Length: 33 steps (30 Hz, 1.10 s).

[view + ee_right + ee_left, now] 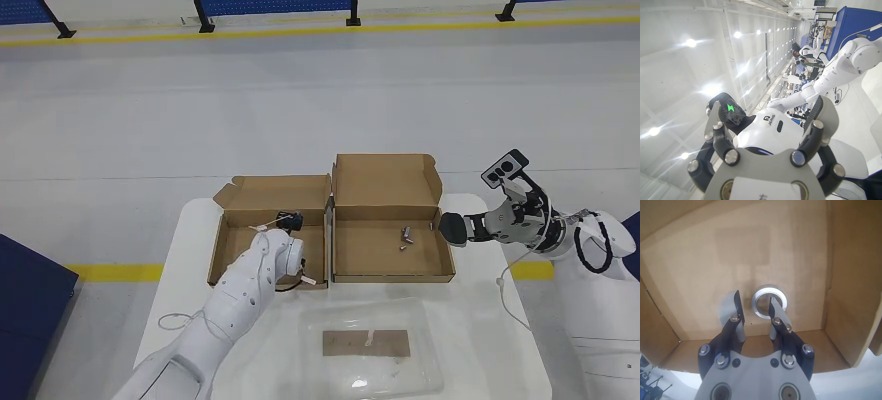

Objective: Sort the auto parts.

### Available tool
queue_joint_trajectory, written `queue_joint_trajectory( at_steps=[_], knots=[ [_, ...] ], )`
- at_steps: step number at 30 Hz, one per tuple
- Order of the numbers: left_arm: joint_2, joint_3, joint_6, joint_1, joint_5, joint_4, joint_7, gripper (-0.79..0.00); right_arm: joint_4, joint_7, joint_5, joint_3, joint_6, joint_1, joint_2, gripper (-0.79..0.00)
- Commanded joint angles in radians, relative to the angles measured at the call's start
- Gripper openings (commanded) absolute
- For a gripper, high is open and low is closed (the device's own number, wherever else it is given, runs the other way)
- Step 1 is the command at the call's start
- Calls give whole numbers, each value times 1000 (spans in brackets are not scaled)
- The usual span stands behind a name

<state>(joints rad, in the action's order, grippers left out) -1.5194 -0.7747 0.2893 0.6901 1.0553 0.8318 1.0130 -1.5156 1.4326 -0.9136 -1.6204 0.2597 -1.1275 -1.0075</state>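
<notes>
A silver metal ring (761,294) lies flat on the floor of the left cardboard box (232,250). My left gripper (754,306) hangs open just above it, one fingertip (771,308) over the ring's hole and the other beside the ring. From above, the left gripper (289,220) is over the front right part of that box. Two small metal parts (405,237) lie in the right cardboard box (390,262). My right gripper (767,103) is open and holds nothing, facing up toward the ceiling. The right arm (500,220) is beside the right box's outer wall.
A clear plastic tray (425,330) with a brown cardboard strip (365,343) sits at the front of the white table (180,290). Both boxes have their lids standing open at the back. Bare table lies left of the left box.
</notes>
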Motion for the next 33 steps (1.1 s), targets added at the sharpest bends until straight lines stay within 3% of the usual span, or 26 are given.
queue_joint_trajectory(
  at_steps=[1, 4, 12, 16, 30, 33],
  knots=[
    [3, -12, 1, 0, 3, 16, -4, -123, 0, 0, 0, 0, 0, 0, 0, 0],
    [13, -39, -1, 8, 11, 55, 6, -3, 0, 0, 0, 0, 0, 0, 0, 0],
    [65, -158, -31, 97, 41, 255, 58, 0, 0, 0, 0, 0, 0, 0, 0, 0],
    [89, -218, -126, 156, 20, 386, 83, 0, 0, 0, 0, 0, 0, 0, 0, 0],
    [89, -218, -126, 156, 20, 386, 83, 0, 0, 0, 0, 0, 0, 0, 0, 0],
    [92, -259, -124, 176, -41, 425, 61, 0, 0, 0, 0, 0, 0, 0, 0, 0]
  ],
)
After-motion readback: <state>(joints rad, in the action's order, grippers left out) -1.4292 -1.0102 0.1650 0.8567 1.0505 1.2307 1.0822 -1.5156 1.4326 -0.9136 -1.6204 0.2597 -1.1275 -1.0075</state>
